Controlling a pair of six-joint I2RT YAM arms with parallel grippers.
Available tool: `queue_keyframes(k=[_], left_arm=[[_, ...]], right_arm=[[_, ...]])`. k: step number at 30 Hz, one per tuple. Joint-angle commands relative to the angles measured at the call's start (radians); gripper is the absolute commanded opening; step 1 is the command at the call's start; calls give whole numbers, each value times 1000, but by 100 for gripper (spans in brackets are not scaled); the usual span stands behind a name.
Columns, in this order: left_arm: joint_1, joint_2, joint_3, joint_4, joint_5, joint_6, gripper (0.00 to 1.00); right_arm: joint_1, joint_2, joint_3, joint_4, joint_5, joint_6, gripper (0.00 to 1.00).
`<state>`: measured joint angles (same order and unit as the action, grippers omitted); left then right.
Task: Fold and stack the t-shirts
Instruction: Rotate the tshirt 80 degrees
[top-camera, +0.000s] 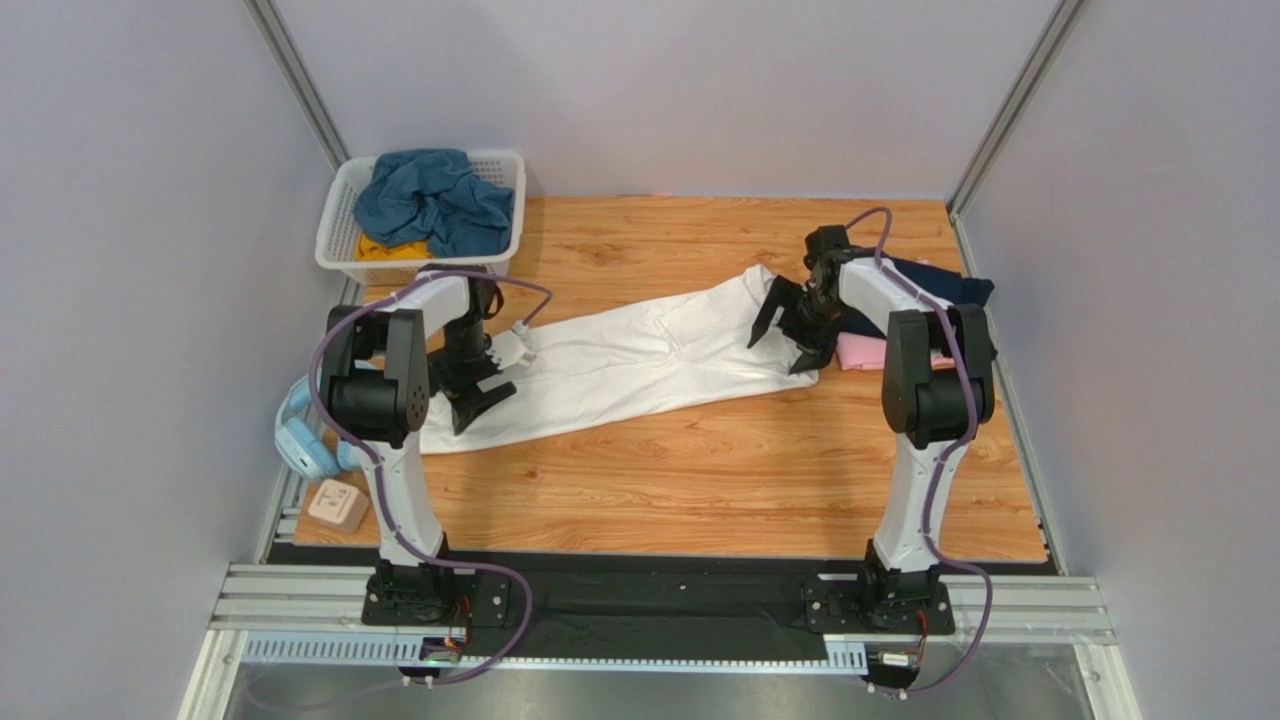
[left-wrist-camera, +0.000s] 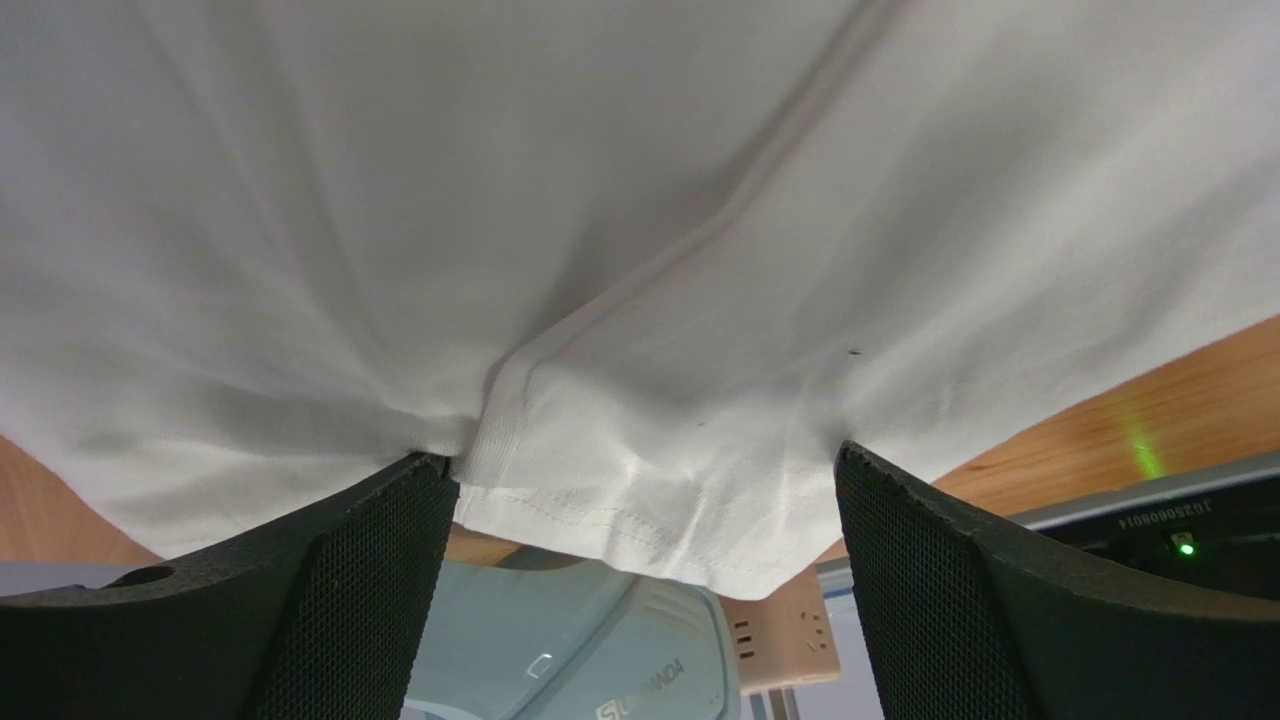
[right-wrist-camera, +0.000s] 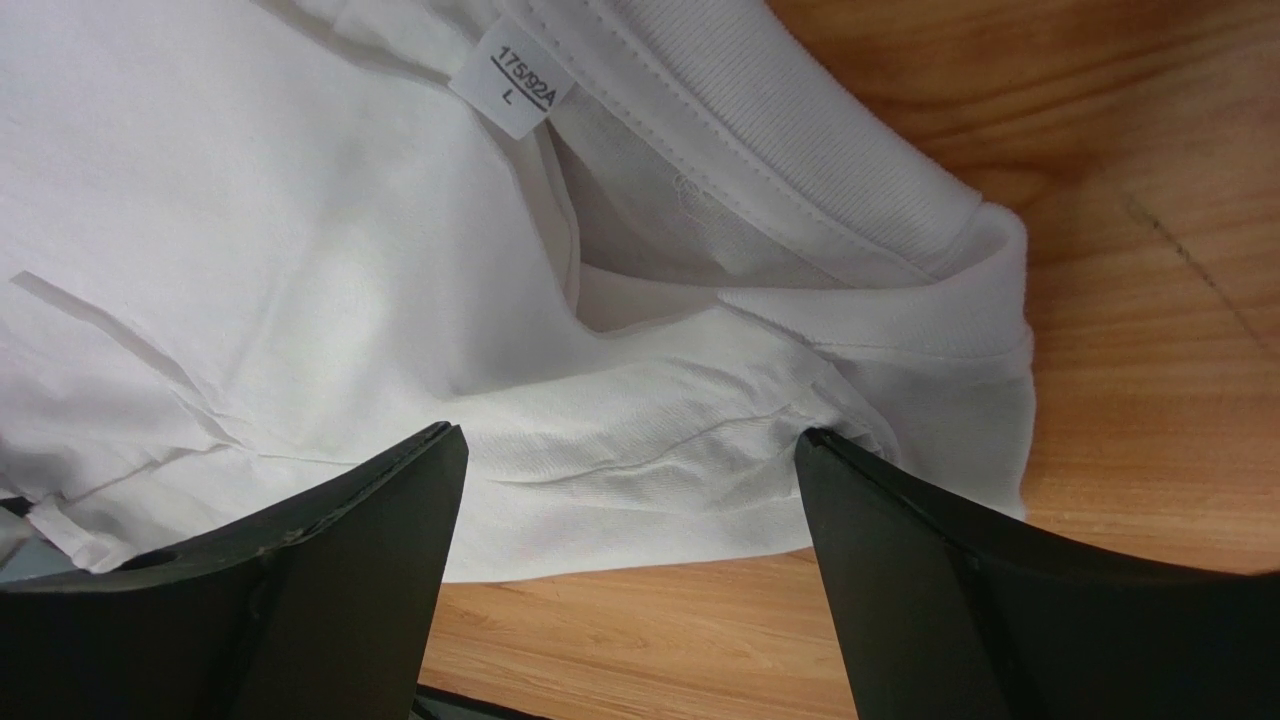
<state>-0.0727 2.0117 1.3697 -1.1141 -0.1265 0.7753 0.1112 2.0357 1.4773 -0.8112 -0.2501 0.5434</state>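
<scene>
A large white t-shirt (top-camera: 631, 360) lies stretched in a long band across the wooden table. My left gripper (top-camera: 481, 398) stands open over its left end, jaws wide on either side of a hemmed corner (left-wrist-camera: 646, 510), gripping nothing. My right gripper (top-camera: 789, 330) is open over the right end, just below the ribbed collar (right-wrist-camera: 812, 135) and its size label (right-wrist-camera: 523, 83). Its fingers (right-wrist-camera: 376, 510) straddle a flat edge of the cloth. A navy t-shirt (top-camera: 939, 282) and a pink one (top-camera: 860, 354) lie behind the right arm. A teal-blue t-shirt (top-camera: 436, 195) and a yellow one (top-camera: 383, 249) sit in the basket.
The white slatted basket (top-camera: 337, 225) stands at the back left corner. Light-blue headphones (top-camera: 301, 435) and a small beige socket block (top-camera: 338, 506) lie at the table's left edge, below my left gripper. Grey walls close in the left, back and right sides.
</scene>
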Motion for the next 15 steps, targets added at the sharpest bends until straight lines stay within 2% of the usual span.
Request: queue_keyframes(k=[1,5,15], left_arm=[[-68,-41,-14,-87,88,4,100],[-154,-28,-27,-108,112,-11,100],[-243,19,-9,-234,174,-22,100]], right_arm=[[-15,103,95,24,55,-7,89],[-27,161,173,-2,51,-5,89],[-65,342,434,-46,-50,1,90]])
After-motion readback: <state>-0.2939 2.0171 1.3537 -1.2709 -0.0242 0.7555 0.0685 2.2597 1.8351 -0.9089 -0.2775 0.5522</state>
